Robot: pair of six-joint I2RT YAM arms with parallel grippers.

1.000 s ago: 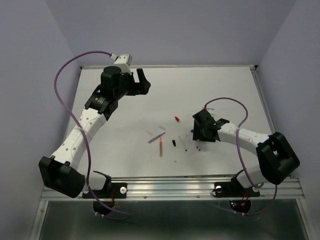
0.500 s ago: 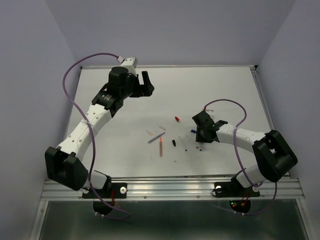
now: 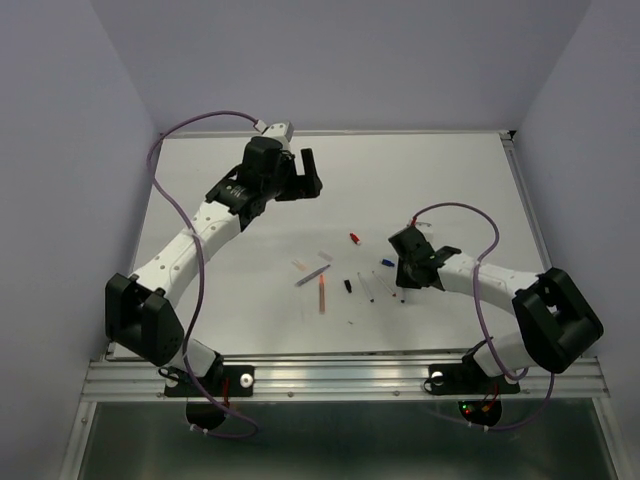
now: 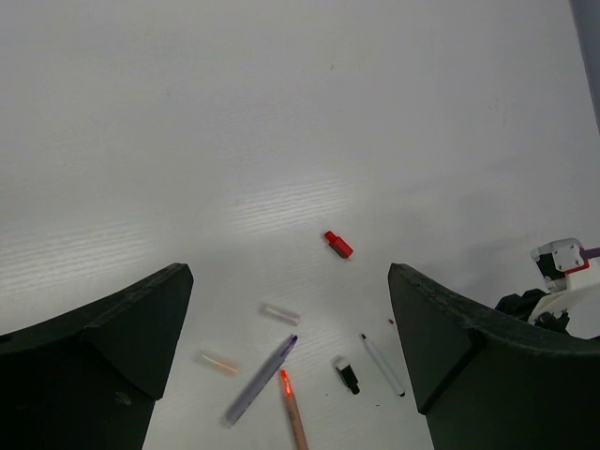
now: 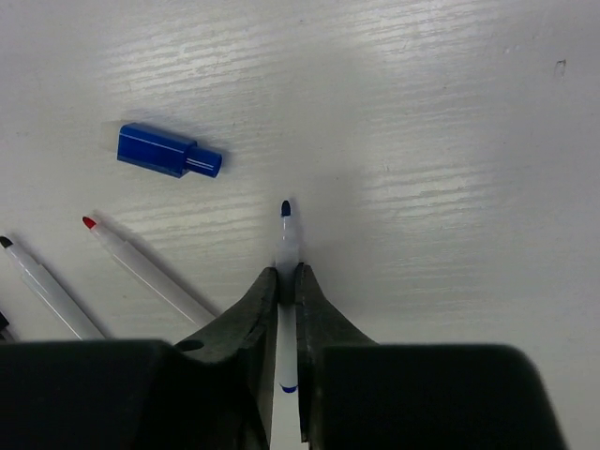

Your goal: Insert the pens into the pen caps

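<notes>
Right jaws clamped on thin white blue-tipped pen (image 5: 286, 234); they stood wider a second ago. Blocky blue cap (image 5: 169, 153) lies at 10 o'clock of the tip on glossy, fine-grained desk (image 5: 450, 112). Left jaws wide apart, swung toward 3 o'clock; stubby red cap (image 4: 337, 245) in their view.

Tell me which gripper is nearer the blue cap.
Right. The right gripper, shut on a pen, sits beside the blue cap; the left gripper hangs open far off.
</notes>
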